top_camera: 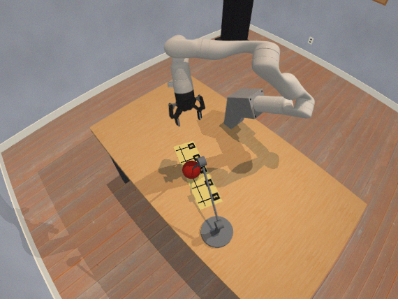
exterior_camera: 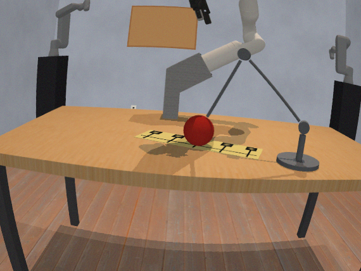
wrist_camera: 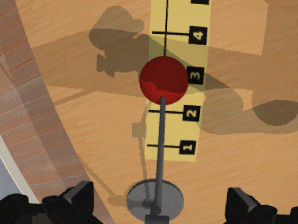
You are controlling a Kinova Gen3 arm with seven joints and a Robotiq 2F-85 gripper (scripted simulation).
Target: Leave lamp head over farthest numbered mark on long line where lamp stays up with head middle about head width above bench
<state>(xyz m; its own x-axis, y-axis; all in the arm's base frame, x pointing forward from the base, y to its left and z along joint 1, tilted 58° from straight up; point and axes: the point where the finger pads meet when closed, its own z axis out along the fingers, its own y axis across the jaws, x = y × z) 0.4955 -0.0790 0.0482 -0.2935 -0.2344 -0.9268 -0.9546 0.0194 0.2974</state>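
The lamp's red ball head (top_camera: 190, 170) (exterior_camera: 199, 130) (wrist_camera: 164, 79) hangs over the yellow numbered strip (top_camera: 204, 202) (exterior_camera: 240, 151) (wrist_camera: 180, 30). In the wrist view it is level with mark 3. Its underside is close to the strip; I cannot tell whether it touches. Thin grey rods run from the head up to an elbow joint (exterior_camera: 244, 54) and down to the round grey base (top_camera: 216, 231) (exterior_camera: 297, 161) (wrist_camera: 152, 200) at the strip's near end. My gripper (top_camera: 188, 119) (exterior_camera: 202, 14) (wrist_camera: 160, 200) is open and empty, high above the bench, above the strip's middle.
The arm's grey mounting block (top_camera: 241, 108) (exterior_camera: 177, 92) stands on the bench (top_camera: 297, 209) (exterior_camera: 63, 136) behind the strip. Black pillars (exterior_camera: 50, 82) (exterior_camera: 345, 107) stand off both sides of the bench. An orange panel (exterior_camera: 161, 26) hangs on the back wall.
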